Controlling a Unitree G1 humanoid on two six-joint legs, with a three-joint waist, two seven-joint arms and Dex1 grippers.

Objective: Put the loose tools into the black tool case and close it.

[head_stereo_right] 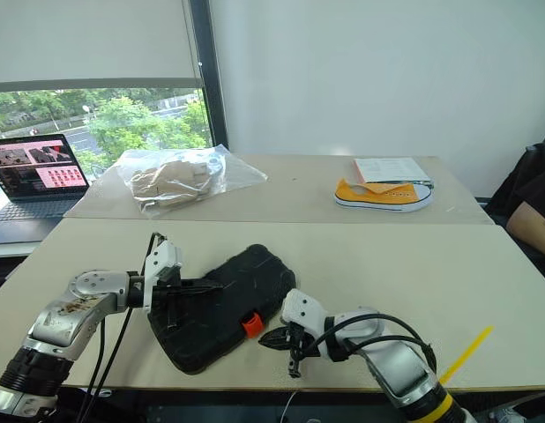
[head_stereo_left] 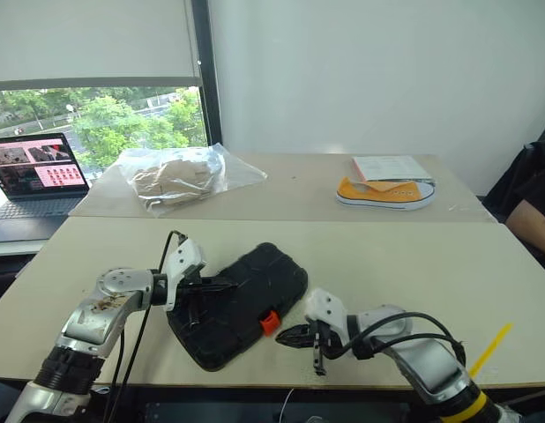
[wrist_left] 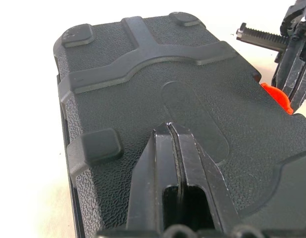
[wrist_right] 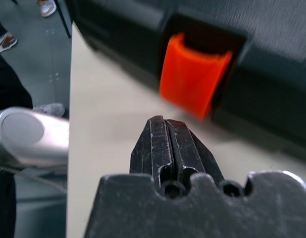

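Closed black tool case [head_stereo_left: 240, 304] on the near table, both grippers at it with fingers pressed together.

The case reads as a stiff, moulded plastic shell with a pebbled skin that should give fair grip; with tools inside it is likely moderately heavy and rigid, best pushed on its flat lid or taken by its edges, not pinched mid-panel. It lies flat near the table's front edge, lid down and no tools loose around it. The left gripper [head_stereo_left: 195, 293], holding nothing, rests its tips on the lid by the case's left end. The right gripper [head_stereo_left: 292, 336], likewise empty, sits just beside the case's front edge, pointing at the small orange latch [wrist_right: 192, 79], close to it but apart. The latch looks like springy plastic, to be pressed home with a fingertip.
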